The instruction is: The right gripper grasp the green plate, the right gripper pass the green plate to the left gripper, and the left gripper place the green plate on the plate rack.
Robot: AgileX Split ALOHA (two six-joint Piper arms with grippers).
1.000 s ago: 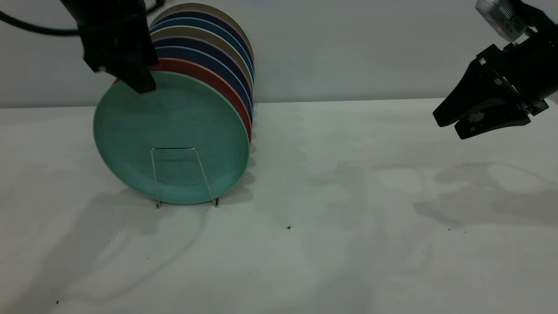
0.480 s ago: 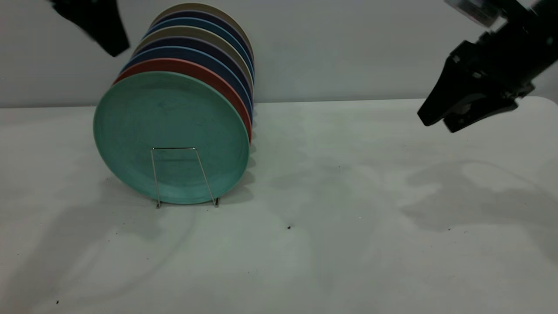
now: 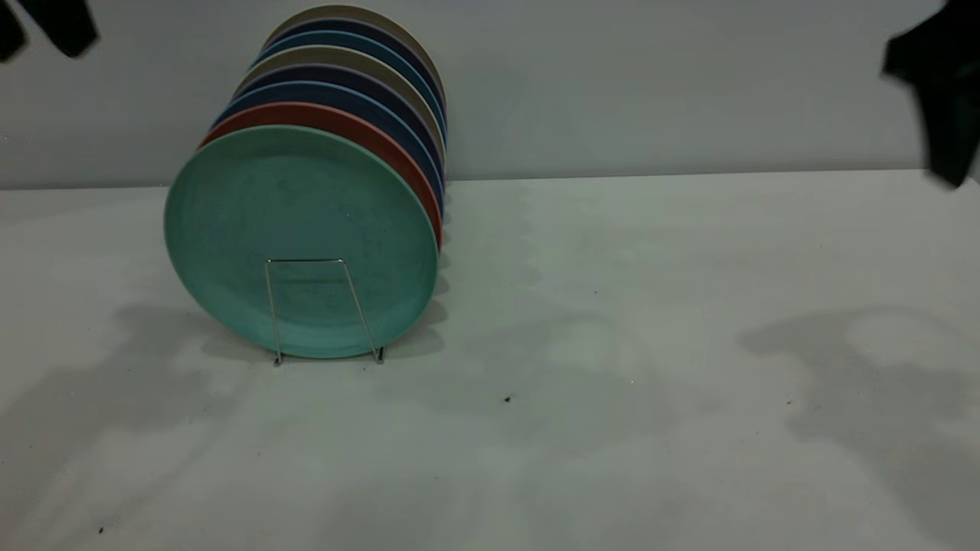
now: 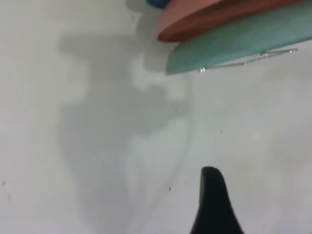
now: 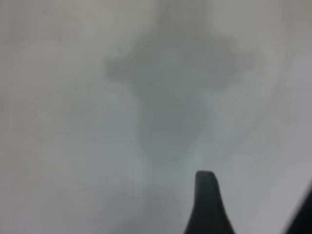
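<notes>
The green plate (image 3: 298, 229) stands upright at the front of the plate rack, behind the rack's front wire loop (image 3: 306, 260). Nothing holds it. It also shows in the left wrist view (image 4: 243, 41) with the wire (image 4: 243, 62) across it. My left gripper (image 3: 38, 52) is high in the far left corner, well clear of the plates, open and empty; one finger (image 4: 212, 204) shows in its wrist view. My right gripper (image 3: 949, 164) is high at the right edge, far from the plate, open and empty (image 5: 258, 195) over bare table.
Behind the green plate a salmon plate (image 3: 360, 126) and several blue, purple and beige plates (image 3: 383, 69) stand in a row in the rack. The white table (image 3: 612, 344) runs from the rack to the right edge, with a grey wall behind.
My left gripper has let go of the green plate's top rim and risen up and to the left. My right gripper has risen and pulled back to the right edge.
</notes>
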